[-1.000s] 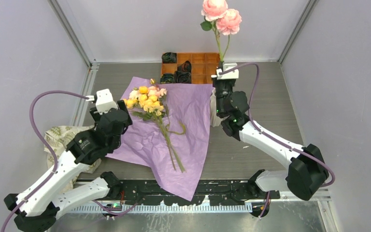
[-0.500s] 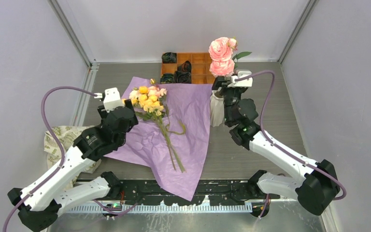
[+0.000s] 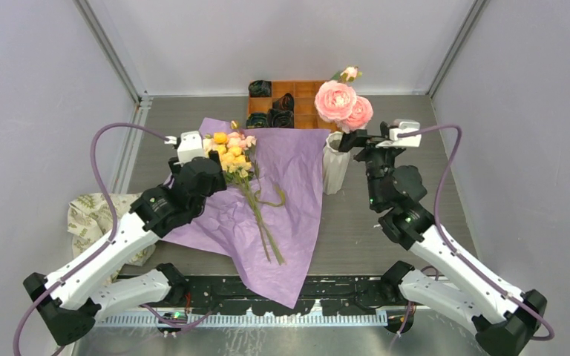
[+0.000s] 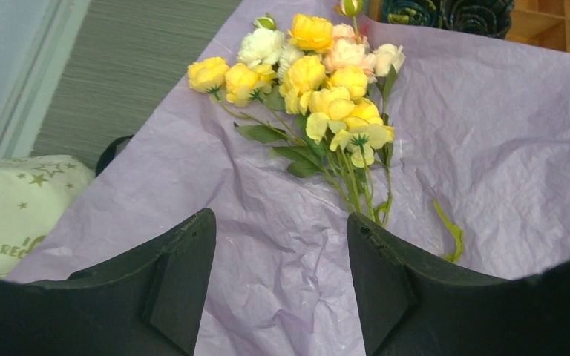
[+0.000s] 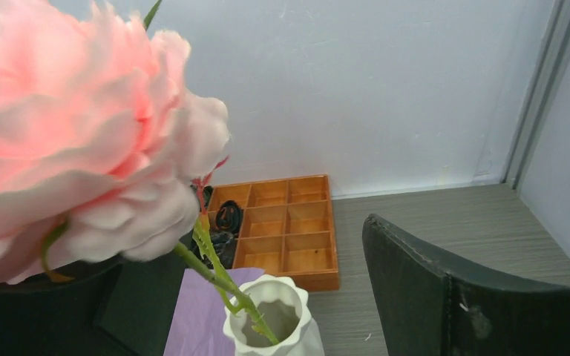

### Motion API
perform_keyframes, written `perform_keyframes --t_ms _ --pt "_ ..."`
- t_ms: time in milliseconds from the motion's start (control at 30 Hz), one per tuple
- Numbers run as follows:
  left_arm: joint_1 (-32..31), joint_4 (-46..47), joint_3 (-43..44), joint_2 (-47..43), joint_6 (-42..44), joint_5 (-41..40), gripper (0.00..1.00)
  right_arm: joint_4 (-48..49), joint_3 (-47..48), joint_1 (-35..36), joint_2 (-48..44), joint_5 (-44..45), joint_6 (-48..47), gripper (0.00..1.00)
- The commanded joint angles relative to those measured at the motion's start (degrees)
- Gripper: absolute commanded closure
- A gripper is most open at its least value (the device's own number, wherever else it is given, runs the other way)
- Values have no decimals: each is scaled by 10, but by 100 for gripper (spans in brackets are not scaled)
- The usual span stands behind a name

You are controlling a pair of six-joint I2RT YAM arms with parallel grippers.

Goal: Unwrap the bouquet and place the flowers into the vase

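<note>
- Right claw (image 3: 355,141): jaws wide apart at the mouth of the vase (image 3: 334,169) and gripping nothing. A green stem rises between them, clear of the one finger (image 5: 445,297) in plain view.
- Pink roses (image 3: 338,102): two full heads and a small bud (image 3: 349,73). Their stem stands in the vase and leans over its scalloped rim.
- Vase: white and ribbed, upright on the table (image 3: 415,200), at the right edge of the paper (image 3: 297,193).
- Left claw (image 4: 280,222): jaws apart and empty, poised over the left part of the paper, just short of the flowers (image 4: 319,81).
- Flowers: a bunch of yellow, peach and cream heads lying flat on the paper, with heads toward the back wall and stems toward the near edge.
- Paper: purple, spread open and creased.
- Tray (image 3: 308,96): orange, against the back wall behind the paper, with dark coils (image 3: 278,113) in its left compartments.
- Cloth (image 3: 89,215): printed, at the table's left edge, beside the left arm.
</note>
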Motion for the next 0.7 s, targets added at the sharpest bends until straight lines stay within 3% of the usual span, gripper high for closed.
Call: perform_keyframes --t_ms 0,333,500,667 --pt "14 57 7 22 -16 73 34 -75 13 -1 -61 -60 59 8" --pt "100 113 -21 91 -62 290 34 -182 60 -1 -166 -112 127 8" --pt "116 146 -40 142 -80 345 38 -208 79 -1 -210 -107 162 8" --pt "125 168 -42 206 -93 376 45 -248 106 -1 -227 -126 180 22"
